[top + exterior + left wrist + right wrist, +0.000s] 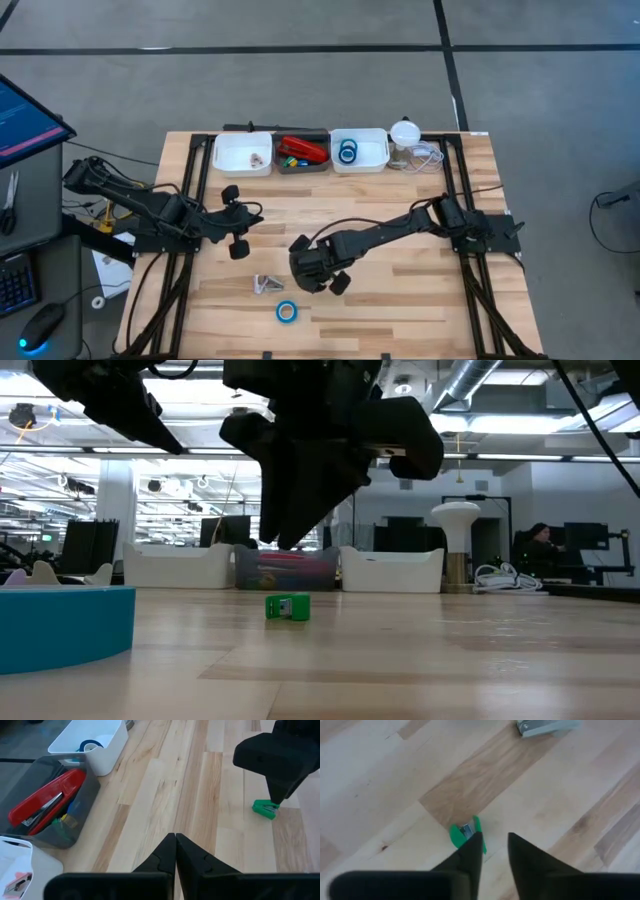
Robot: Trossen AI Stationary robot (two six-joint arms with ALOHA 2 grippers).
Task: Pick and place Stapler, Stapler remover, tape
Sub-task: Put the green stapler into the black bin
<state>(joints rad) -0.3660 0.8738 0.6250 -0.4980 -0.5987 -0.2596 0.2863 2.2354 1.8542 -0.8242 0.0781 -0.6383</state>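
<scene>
The red stapler (305,150) lies in the grey bin (283,165) at the far edge, also plain in the left wrist view (47,800). One blue tape roll (287,311) lies flat near the front edge, and another (348,152) sits in the right white bin. A pale grey stapler remover (267,285) lies beside the near roll. My right gripper (492,837) hangs open, pointing down, just above a small green piece with a metal part (462,834), which lies beside one fingertip. My left gripper (175,836) is shut, holds nothing and hovers left of centre.
Three bins line the far edge: a white one (225,165) with a small pinkish item, the grey one, and a white one (375,160). A white lamp and coiled cable (410,145) stand at the far right. Bare wood lies in front of my right arm.
</scene>
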